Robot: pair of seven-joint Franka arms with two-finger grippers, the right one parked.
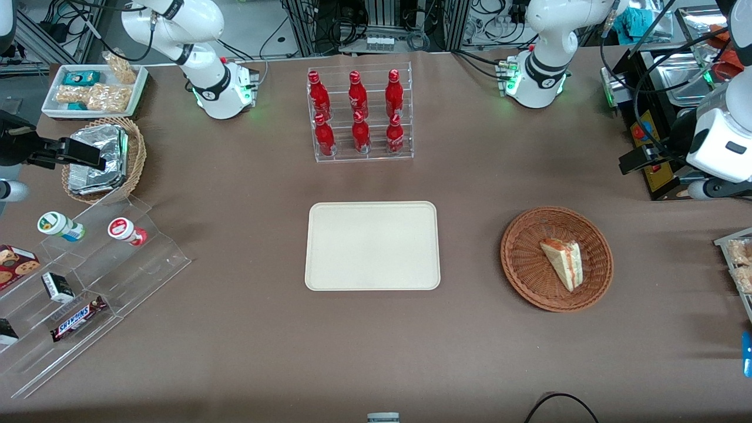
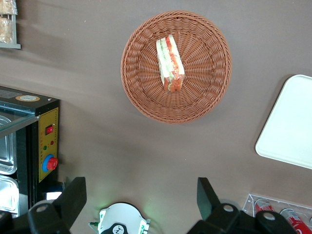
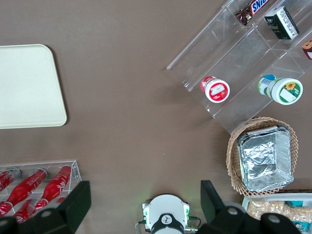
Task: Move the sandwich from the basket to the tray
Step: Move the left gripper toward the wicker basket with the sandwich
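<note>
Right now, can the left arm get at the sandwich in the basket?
Probably yes. The sandwich lies uncovered, alone in the shallow basket, nothing over it. The gripper hangs high above the table beside the basket, fingers open and empty, so a descent looks unobstructed.

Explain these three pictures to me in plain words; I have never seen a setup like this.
These are two white robot arms bolted to a brown table. One picture looks at the table from the front; the other two come from cameras on each arm's wrist, looking down.

The working arm's end effector is open and empty, its two dark fingers spread, high above the table, farther from the front camera than the basket.

On the table lie a flat cream tray, with nothing on it, and beside it a shallow reddish wicker basket holding a triangular sandwich. The job is to move that sandwich onto the tray, and it has not been picked up yet.

Farther from the front camera stands a clear rack of red bottles. Snacks sit toward the parked arm's end.
</note>
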